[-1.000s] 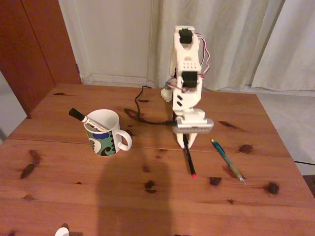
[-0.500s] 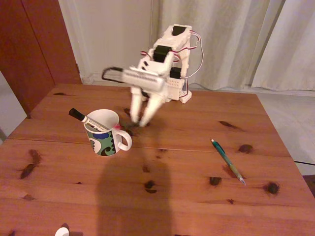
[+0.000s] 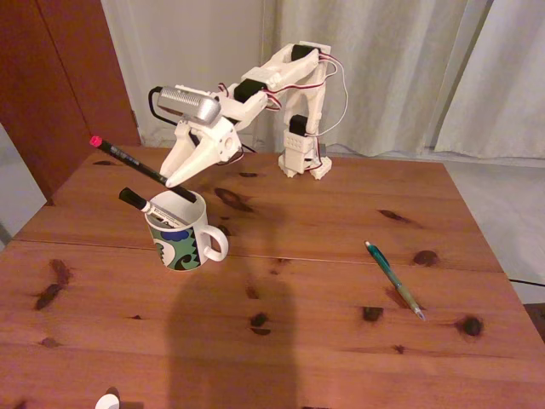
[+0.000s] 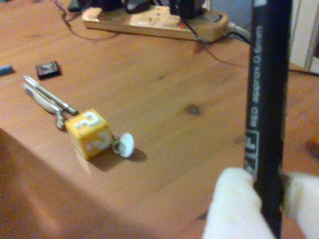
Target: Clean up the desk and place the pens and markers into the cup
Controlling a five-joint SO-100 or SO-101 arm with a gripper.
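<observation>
Pale curtains (image 3: 400,68) hang far behind. Dark wooden panel (image 3: 68,77) far left. In the wrist view: yellow block (image 4: 89,133), power strip (image 4: 154,20) far, small dark square (image 4: 48,69) left.

In the fixed view, marker (image 3: 146,205) in cup (image 3: 180,232); pen (image 3: 394,279) lies well right on desk (image 3: 281,341)

white marker (image 3: 152,207) leaning in cup (image 3: 180,232), black pen (image 3: 136,169) tilted above, teal pen (image 3: 394,279) on desk (image 3: 281,341)
</observation>
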